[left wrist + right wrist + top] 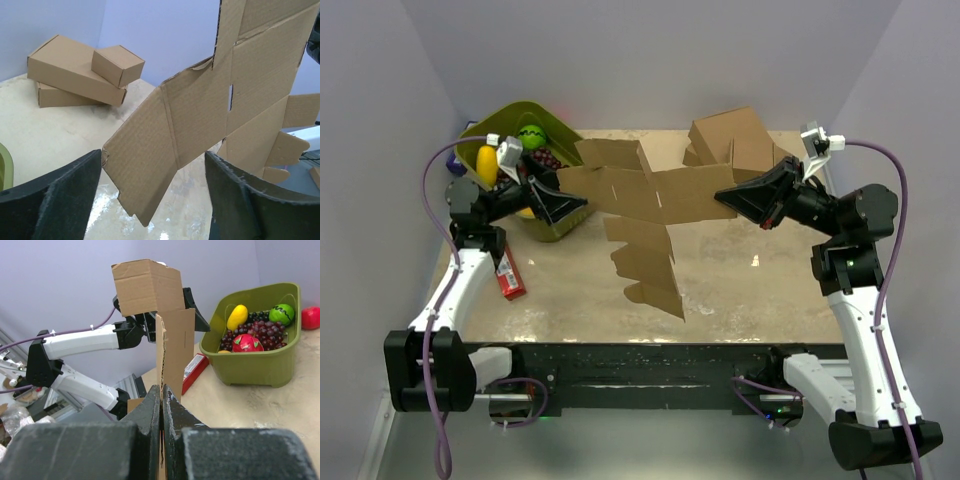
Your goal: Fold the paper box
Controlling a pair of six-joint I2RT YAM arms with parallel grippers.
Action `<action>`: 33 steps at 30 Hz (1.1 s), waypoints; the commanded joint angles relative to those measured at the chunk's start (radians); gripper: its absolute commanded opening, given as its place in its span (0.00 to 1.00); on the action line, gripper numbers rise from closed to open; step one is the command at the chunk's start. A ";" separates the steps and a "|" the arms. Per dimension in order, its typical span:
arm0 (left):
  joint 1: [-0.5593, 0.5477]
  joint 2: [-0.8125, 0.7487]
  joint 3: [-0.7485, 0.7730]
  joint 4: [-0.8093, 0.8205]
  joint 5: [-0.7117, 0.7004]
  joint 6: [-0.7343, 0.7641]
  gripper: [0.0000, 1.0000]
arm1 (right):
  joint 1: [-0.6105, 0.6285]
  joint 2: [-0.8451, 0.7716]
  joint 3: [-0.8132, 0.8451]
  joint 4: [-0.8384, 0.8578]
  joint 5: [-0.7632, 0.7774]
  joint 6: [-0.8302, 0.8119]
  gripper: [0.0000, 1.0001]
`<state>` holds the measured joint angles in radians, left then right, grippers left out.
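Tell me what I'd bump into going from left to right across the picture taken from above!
red packet → left pincer → paper box, opened out and held up → right pincer

Green fruit bin (260,365), red packet (510,276), stacked brown cartons (75,67)

The paper box (640,195) is matt corrugated cardboard.

Light: bright, even.
Glare: sheen on the bench (750,290) near its front edge.
Focus: near fingers (50,200) soft.
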<state>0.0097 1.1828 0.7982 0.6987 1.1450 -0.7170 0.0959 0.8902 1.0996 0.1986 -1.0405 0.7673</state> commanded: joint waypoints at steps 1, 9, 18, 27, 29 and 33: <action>-0.002 0.014 0.012 0.021 0.007 0.016 0.81 | -0.004 -0.004 0.019 0.029 -0.003 0.007 0.00; -0.030 0.014 0.004 0.025 -0.005 0.016 0.34 | -0.004 0.000 0.014 -0.030 0.023 -0.045 0.00; -0.068 0.014 0.004 -0.040 -0.057 0.083 0.00 | -0.004 -0.013 -0.029 -0.209 0.198 -0.186 0.00; -0.220 -0.006 0.049 -0.518 -0.471 0.435 0.00 | -0.002 -0.039 -0.135 -0.484 0.725 -0.260 0.85; -0.249 0.003 0.044 -0.547 -0.539 0.445 0.00 | -0.004 -0.046 -0.156 -0.504 0.778 -0.249 0.91; -0.292 0.041 0.047 -0.562 -0.583 0.447 0.00 | -0.002 -0.062 -0.210 -0.462 0.754 -0.212 0.92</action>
<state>-0.2485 1.2007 0.8097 0.1925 0.6868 -0.3344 0.0948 0.8612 0.9146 -0.2676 -0.3725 0.5385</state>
